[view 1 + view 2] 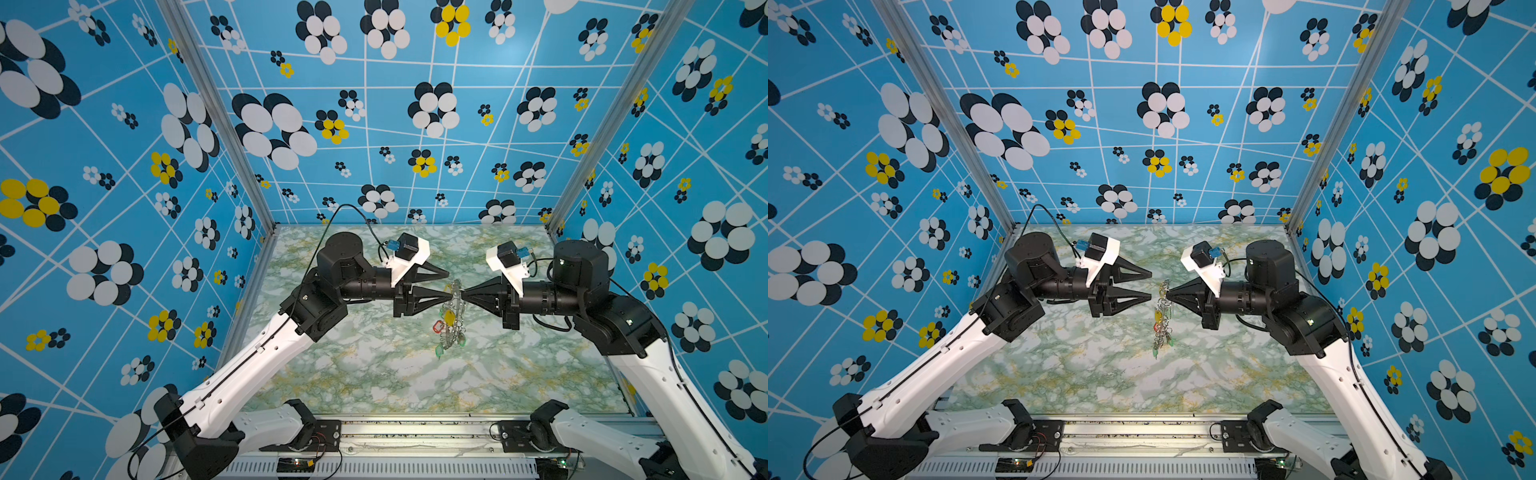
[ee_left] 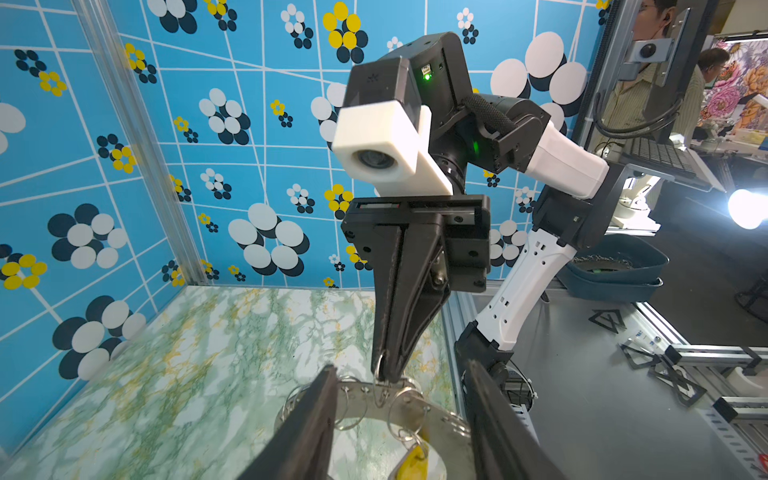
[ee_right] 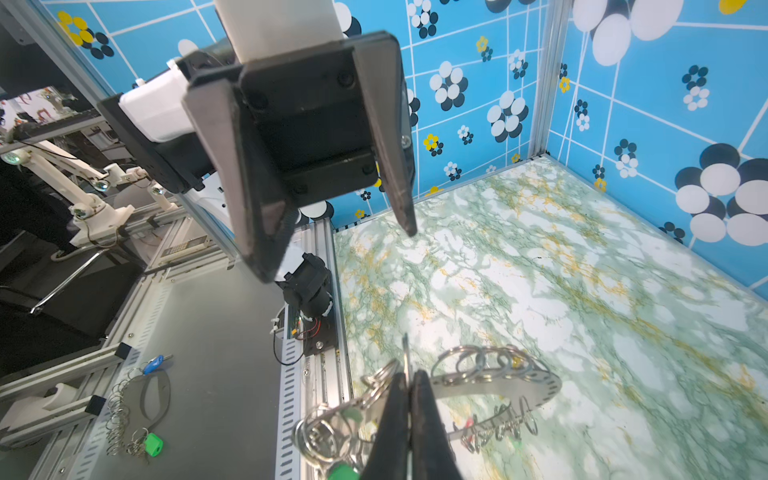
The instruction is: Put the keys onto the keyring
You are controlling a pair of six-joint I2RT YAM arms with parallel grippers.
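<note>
The keyring point(image 1: 454, 309) point(image 1: 1161, 309) hangs on edge above the marbled table, a flat grey ring fringed with wire loops. My right gripper point(image 1: 462, 294) point(image 1: 1168, 294) point(image 3: 409, 374) is shut on a wire loop at its top rim. Keys dangle from it, with a yellow tag point(image 1: 449, 318) point(image 2: 413, 461), a red tag point(image 1: 438, 327) and a green tag point(image 1: 439, 352) point(image 3: 343, 471). My left gripper point(image 1: 450, 284) point(image 1: 1150, 285) point(image 2: 400, 365) is open just left of the ring's top, holding nothing. In the left wrist view the keyring point(image 2: 440, 419) lies between its spread fingers.
The marbled table point(image 1: 374, 374) is walled on three sides by blue flowered panels. Outside the cell, on a grey bench, lie a spare ring with loops point(image 3: 120, 411), a blue-tagged key point(image 3: 156, 365) and a green tag point(image 3: 153, 444). A blue bin point(image 2: 615, 270) stands behind the right arm.
</note>
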